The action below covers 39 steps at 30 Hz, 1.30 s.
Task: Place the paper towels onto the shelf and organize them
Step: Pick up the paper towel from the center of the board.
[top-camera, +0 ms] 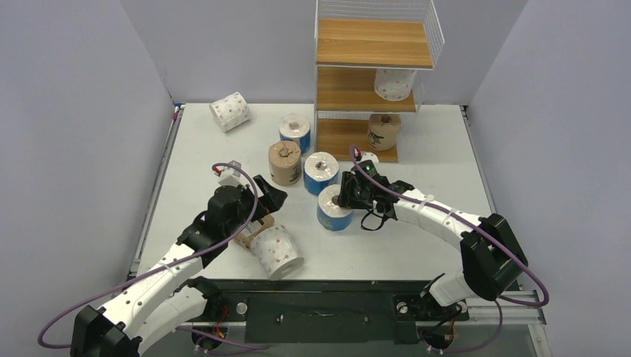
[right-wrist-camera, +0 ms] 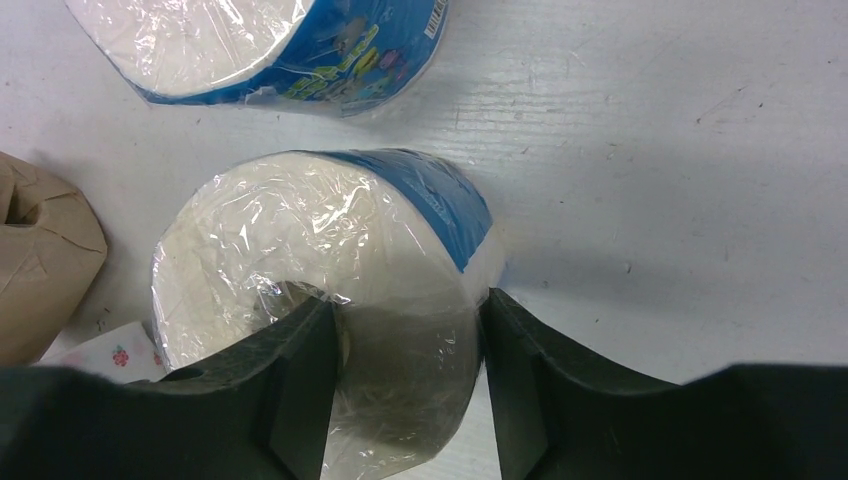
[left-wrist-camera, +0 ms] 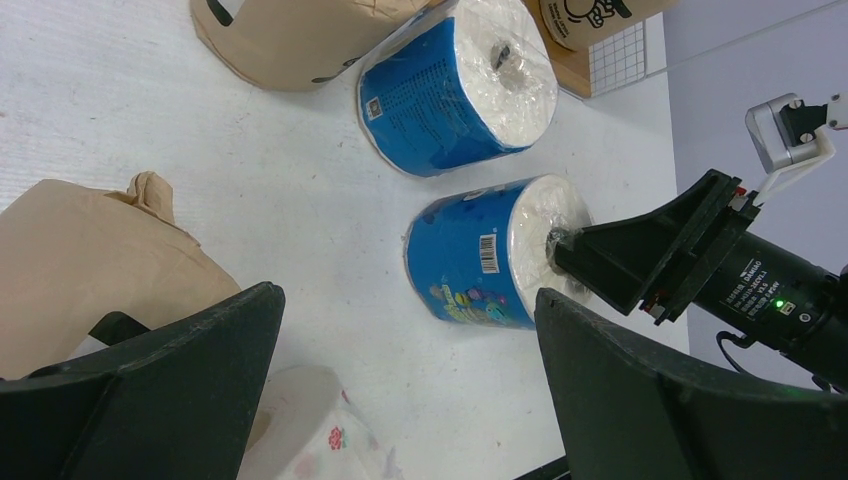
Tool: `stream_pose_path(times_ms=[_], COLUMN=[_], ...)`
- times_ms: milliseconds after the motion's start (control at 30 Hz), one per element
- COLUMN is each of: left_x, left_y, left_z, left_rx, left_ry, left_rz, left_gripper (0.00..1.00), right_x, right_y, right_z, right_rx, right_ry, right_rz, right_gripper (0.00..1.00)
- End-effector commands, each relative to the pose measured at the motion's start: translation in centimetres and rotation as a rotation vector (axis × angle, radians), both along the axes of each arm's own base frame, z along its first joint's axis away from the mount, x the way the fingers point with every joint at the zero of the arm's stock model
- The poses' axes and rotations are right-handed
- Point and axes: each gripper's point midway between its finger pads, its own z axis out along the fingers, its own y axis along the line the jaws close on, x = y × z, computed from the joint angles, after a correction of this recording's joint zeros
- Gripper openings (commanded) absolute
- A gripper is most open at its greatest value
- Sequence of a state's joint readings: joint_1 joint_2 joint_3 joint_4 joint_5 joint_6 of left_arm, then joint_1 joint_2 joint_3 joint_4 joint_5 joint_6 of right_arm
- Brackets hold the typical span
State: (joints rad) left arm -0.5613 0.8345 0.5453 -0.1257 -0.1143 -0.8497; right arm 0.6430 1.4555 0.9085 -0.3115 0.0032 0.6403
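Note:
The shelf [top-camera: 374,44] stands at the back, with a white dotted roll [top-camera: 394,83] on its middle board and a brown roll [top-camera: 384,131] on its bottom board. My right gripper [top-camera: 344,195] [right-wrist-camera: 405,350] is shut on an upright blue paper towel roll [top-camera: 335,210] [right-wrist-camera: 330,230], one finger in the core and the other against the outer wall. My left gripper [top-camera: 268,204] [left-wrist-camera: 410,370] hangs open over the table. It is between a lying brown roll [left-wrist-camera: 70,260] and that blue roll [left-wrist-camera: 470,260], and it holds nothing.
Loose rolls stand around: a white dotted one [top-camera: 229,111] far left, a blue one [top-camera: 295,132], a brown one [top-camera: 285,162], another blue one [top-camera: 321,172], and a white dotted one [top-camera: 277,251] lying near the front edge. Grey walls close in both sides.

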Motion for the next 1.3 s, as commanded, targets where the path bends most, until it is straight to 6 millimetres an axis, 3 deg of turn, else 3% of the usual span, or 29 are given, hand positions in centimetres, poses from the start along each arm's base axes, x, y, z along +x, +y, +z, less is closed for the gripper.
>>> stream_pose_path(times_ms=[0, 133, 267, 433, 533, 567, 600, 633, 667, 767, 800, 833, 867, 900, 933, 967, 1000, 1033, 1067, 1200, 1233, 1267], left_x=[0.7, 1.0, 1.7, 2.9, 4.1, 4.4, 4.7, 5.0, 5.2, 6.2, 6.6, 6.7, 7.4, 7.5, 8.0, 8.0, 8.3, 8.1, 8.2, 7.0, 7.2, 6.6], left_y=[-0.7, -0.9, -1.4, -2.2, -2.4, -2.5, -2.7, -3.1, -3.3, -4.6, -4.9, -5.1, -5.5, -5.6, -6.0, -6.1, -6.8, -7.0, -7.7, -9.3, -10.0, -10.3], left_z=[2.1, 3.0, 5.1, 8.4, 12.2, 12.6, 14.9, 15.6, 17.7, 20.3, 22.0, 24.2, 24.4, 26.4, 26.6, 28.7, 28.9, 30.9, 31.3, 36.8, 36.8, 38.2], left_rx=[-0.037, -0.046, -0.076, -0.103, -0.14, -0.146, -0.187, -0.199, -0.225, -0.221, -0.217, -0.231, -0.209, -0.222, -0.201, -0.221, -0.21, -0.221, -0.222, -0.252, -0.227, -0.228], left_ry=[-0.055, -0.07, -0.114, -0.175, -0.231, -0.232, -0.282, -0.299, -0.355, -0.429, -0.465, -0.504, -0.512, -0.549, -0.563, -0.609, -0.622, -0.679, -0.697, -0.89, -0.909, -0.947], left_rz=[-0.014, -0.017, -0.021, -0.025, 0.005, 0.011, 0.019, 0.016, 0.012, -0.007, -0.007, -0.01, -0.012, -0.013, -0.018, -0.019, -0.048, -0.067, -0.084, -0.159, -0.179, -0.198], left_gripper=[0.96, 0.96, 0.96, 0.96, 0.96, 0.96, 0.96, 0.96, 0.96, 0.96, 0.96, 0.96, 0.96, 0.96, 0.96, 0.96, 0.96, 0.96, 0.96, 0.96, 0.96, 0.96], right_x=[0.5, 0.7, 0.7, 1.2, 1.7, 2.0, 2.2, 2.5, 2.5, 2.9, 3.0, 3.1, 3.2, 3.2, 3.5, 3.4, 3.7, 3.6, 3.8, 4.2, 4.4, 4.3], right_y=[0.1, -0.3, -1.4, -4.4, -6.7, -7.8, -8.5, -9.4, -9.9, -11.4, -11.7, -12.0, -12.2, -12.4, -12.7, -12.9, -13.1, -13.3, -13.5, -14.0, -13.9, -14.0], right_z=[2.2, 5.0, 7.7, 11.7, 15.3, 16.6, 18.3, 20.4, 21.3, 26.5, 27.0, 28.9, 29.4, 31.1, 31.3, 32.9, 33.2, 34.5, 35.5, 38.3, 38.6, 39.5], right_rx=[0.026, 0.05, 0.062, 0.104, 0.133, 0.142, 0.149, 0.165, 0.163, 0.207, 0.211, 0.231, 0.233, 0.25, 0.246, 0.261, 0.259, 0.275, 0.284, 0.317, 0.325, 0.338], right_ry=[-0.038, -0.089, -0.133, -0.191, -0.25, -0.28, -0.31, -0.353, -0.369, -0.47, -0.474, -0.508, -0.512, -0.542, -0.541, -0.567, -0.567, -0.585, -0.602, -0.646, -0.647, -0.665], right_rz=[-0.014, -0.026, -0.047, -0.115, -0.174, -0.206, -0.225, -0.253, -0.272, -0.33, -0.344, -0.356, -0.366, -0.374, -0.384, -0.39, -0.4, -0.405, -0.415, -0.436, -0.436, -0.438], right_gripper=[0.4, 0.37, 0.34, 0.32, 0.31, 0.31, 0.31, 0.31, 0.31, 0.31, 0.31, 0.31, 0.31, 0.31, 0.31, 0.31, 0.31, 0.31, 0.31, 0.31, 0.31, 0.31])
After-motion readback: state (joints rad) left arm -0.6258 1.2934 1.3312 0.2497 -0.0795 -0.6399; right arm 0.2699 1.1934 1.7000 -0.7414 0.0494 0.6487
